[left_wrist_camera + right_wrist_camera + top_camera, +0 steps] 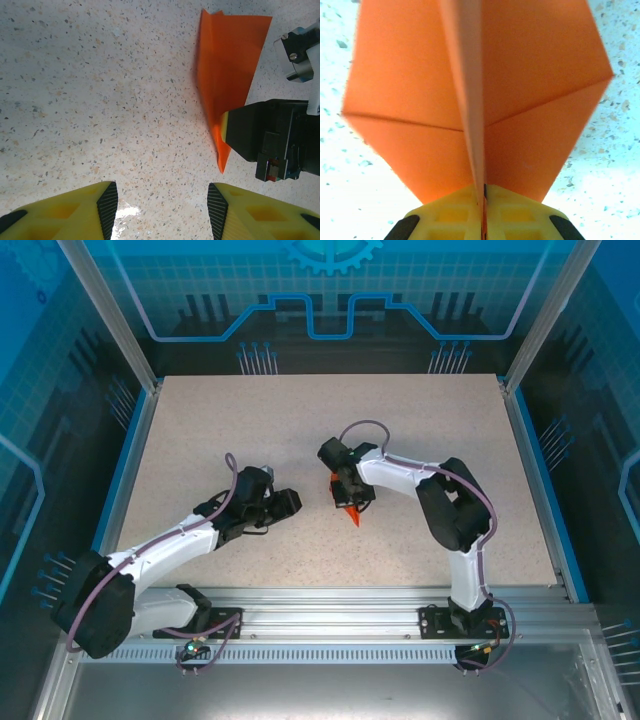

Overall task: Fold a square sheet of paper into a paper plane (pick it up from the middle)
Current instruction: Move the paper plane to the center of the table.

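Paper plane (530, 75) pinched along centre crease by right fingers (455, 220), over middle of surface (75, 75). Left fingers (65, 210) held apart, empty. Paper judged light, flimsy, easily crumpled; best gripped at folded spine.

Bare table (250, 420) lay ahead of the left gripper (162, 207); the right gripper (348, 502) and paper plane (227, 65) blocked its right side.

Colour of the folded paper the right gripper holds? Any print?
Folded paper: plain bright orange, no print. Clearest in right wrist view.
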